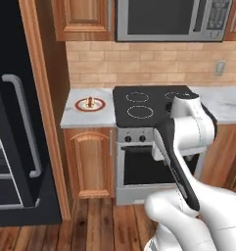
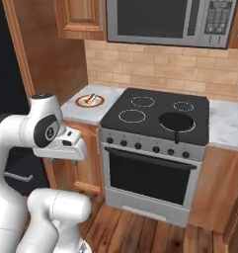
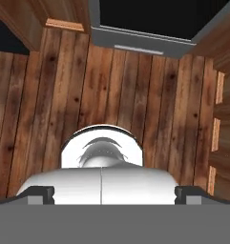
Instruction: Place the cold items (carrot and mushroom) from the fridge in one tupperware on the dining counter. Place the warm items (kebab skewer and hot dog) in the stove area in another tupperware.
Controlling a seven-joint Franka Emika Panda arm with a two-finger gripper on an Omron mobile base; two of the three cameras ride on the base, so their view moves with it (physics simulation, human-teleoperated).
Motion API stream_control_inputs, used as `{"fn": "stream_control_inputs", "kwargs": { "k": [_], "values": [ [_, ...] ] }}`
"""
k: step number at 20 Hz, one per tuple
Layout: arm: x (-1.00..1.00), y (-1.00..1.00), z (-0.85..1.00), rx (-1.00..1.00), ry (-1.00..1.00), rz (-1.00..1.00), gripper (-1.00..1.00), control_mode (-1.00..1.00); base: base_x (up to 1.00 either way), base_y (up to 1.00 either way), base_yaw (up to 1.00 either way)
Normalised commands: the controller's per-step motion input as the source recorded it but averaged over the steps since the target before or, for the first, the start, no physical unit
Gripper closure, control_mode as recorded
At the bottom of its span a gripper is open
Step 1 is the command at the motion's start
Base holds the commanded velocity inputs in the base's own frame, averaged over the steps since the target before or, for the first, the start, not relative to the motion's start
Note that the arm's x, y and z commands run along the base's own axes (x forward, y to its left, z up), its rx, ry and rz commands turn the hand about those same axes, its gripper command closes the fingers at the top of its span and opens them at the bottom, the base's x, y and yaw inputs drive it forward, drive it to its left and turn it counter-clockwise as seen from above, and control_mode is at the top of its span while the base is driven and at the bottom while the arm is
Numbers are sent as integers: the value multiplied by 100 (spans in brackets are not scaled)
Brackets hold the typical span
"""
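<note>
On the marbled white-grey countertop (image 1: 80, 117) left of the stove sits a round white plate with a red rim (image 1: 90, 104), and on it lies a small reddish-brown item (image 1: 90, 102), too small to tell whether it is the hot dog or the kebab skewer. In the left base view it lies at about ten o'clock from the black glass cooktop (image 1: 144, 105); in the right base view it is at about nine o'clock from the burners. The tall black-fronted fridge (image 1: 11, 122) with its long grey bar handle (image 1: 26, 127) stands open at nine o'clock in the left base view.

By my judgement the task has barely started: one warm item waits on its plate, the fridge is already open, and nothing is being carried.

Count: one plate, one item on it, one fridge, one stove with four burner rings, one dark round pan (image 2: 176, 121) on the front right burner, one grey microwave (image 1: 173, 19) overhead.

The gripper (image 3: 114, 193) points down at the wooden plank floor (image 3: 49, 95), its dark fingertips (image 3: 40, 194) spread wide apart with nothing between them.
</note>
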Motion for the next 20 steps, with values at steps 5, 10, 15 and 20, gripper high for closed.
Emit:
{"fn": "stream_control_inputs", "kwargs": {
  "k": [5,10,15,20],
  "values": [
    [0,0,0,0,0,0,-100,100,89,-2,58],
    [0,0,0,0,0,0,-100,100,50,17,-5],
    [0,0,0,0,0,0,-100,100,63,53,-18],
    [0,0,0,0,0,0,-100,100,79,25,-5]
  ]
}}
